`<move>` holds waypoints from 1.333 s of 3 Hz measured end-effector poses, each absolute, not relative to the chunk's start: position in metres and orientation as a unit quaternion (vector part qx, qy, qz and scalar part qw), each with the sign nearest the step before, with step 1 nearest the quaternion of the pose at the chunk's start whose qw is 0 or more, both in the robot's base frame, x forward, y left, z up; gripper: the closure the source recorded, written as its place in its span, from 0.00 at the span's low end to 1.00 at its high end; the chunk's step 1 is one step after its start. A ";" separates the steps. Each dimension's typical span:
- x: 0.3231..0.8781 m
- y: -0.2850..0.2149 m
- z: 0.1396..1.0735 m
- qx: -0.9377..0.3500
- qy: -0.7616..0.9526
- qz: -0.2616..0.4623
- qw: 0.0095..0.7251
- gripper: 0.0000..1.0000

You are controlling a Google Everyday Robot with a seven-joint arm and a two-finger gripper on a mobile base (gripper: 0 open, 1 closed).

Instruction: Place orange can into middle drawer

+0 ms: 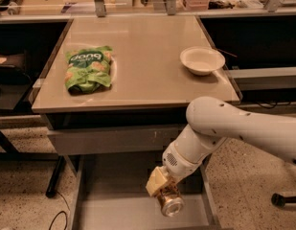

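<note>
A green bag (88, 69) lies flat on the left part of the tabletop (152, 37), up and to the left of the middle drawer (114, 210). The middle drawer stands pulled out below the tabletop's front edge. It is a wide grey tray with a bare floor and low side walls, and its near end is cut off by the lower edge of the view. Just above the middle drawer's back runs a closed grey drawer front (109, 139).

The gripper (165, 193) hangs over the right half of the middle drawer, its jaws clamped on the orange can (171, 204). The can is a small cylinder. 1 shiny silver end faces the camera, and only a sliver of orange-brown side shows behind it. Its long axis is tilted, running from the gripper down toward the middle drawer's open front. A cream-coloured pad and the wrist hide most of the can's body, so the label cannot be made out. Whether the can touches the drawer floor cannot be told.

The white arm (243, 128) reaches in from the right of the middle drawer. Up and to the right of the middle drawer, a white bowl (202, 60) sits near the tabletop's right edge.
</note>
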State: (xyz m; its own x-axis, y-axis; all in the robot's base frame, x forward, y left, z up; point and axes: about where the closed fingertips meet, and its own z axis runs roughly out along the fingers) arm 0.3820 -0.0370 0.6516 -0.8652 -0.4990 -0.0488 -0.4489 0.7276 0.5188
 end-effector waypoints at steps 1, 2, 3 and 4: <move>0.382 -0.037 0.652 0.256 -0.928 -0.266 0.047 1.00; 0.390 -0.036 0.624 0.234 -0.928 -0.288 0.033 1.00; 0.404 -0.043 0.585 0.202 -0.929 -0.309 0.012 1.00; 0.411 -0.050 0.548 0.173 -0.931 -0.322 0.002 1.00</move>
